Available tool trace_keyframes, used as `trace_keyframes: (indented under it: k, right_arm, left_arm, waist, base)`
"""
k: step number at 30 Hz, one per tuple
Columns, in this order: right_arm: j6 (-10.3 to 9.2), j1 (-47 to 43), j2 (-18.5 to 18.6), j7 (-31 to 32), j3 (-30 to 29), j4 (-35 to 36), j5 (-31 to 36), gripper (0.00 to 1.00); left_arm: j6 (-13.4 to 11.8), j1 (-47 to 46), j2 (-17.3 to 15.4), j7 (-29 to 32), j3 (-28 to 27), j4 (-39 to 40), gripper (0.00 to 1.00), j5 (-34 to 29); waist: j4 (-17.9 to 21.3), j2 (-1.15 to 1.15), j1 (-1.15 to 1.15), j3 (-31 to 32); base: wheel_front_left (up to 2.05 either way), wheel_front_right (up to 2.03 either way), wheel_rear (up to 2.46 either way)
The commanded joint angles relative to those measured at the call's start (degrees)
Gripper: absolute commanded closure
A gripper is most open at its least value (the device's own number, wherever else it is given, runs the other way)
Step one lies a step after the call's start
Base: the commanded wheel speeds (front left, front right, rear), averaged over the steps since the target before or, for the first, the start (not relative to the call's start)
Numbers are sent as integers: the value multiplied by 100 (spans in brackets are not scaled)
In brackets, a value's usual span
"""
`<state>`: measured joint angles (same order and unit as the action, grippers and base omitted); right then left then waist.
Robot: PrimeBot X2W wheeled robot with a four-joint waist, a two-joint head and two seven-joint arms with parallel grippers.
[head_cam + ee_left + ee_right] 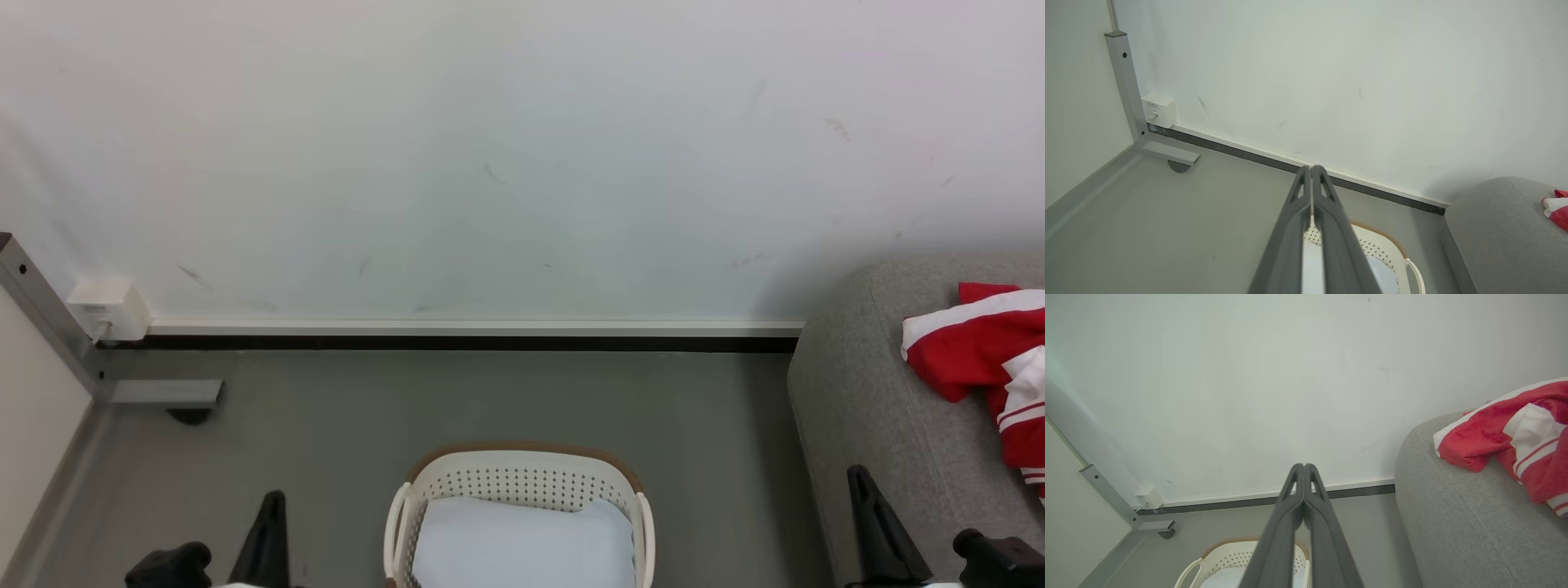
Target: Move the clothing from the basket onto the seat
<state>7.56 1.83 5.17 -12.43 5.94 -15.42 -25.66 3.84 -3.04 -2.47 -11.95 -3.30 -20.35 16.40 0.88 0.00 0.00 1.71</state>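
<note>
Clothing on the seat, basket holding a pale sheet

Head view: the clothing (pixel 976 351) lies on the seat (pixel 865 408), and the basket (pixel 522 482) shows a pale sheet (pixel 522 543). Left wrist view: the left end effector (pixel 1311 169) is clenched and empty. Right wrist view: the right end effector (pixel 1303 466) is likewise clenched and empty. The task looks nearly finished. Best to check under the sheet for red fabric.

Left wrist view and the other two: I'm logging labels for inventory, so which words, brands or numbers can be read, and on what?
Nothing can be read.
Wall box: faint print on its face, too small and blurred to read.
Clothing on the seat: stripes, no letters showing.
Basket: no text.
</note>
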Motion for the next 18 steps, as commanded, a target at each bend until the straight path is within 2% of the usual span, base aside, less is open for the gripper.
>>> trace_keyframes:
  k: [1, 18]
  right_arm:
    - [-1, 118, 1, 30, -58, 88, -208, 100]
    - [-3, 209, -41, 443, -319, 107, -1697, 100]
  left_arm:
    - [25, -143, -25, 36, -29, 106, 100, 236]
    - [105, -159, -32, 410, -57, 275, 100, 1931]
  waist:
    - [-2, 0, 0, -2]
    - [-14, 0, 0, -30]
  base:
    - [0, 0, 0]
    - [0, 0, 0]
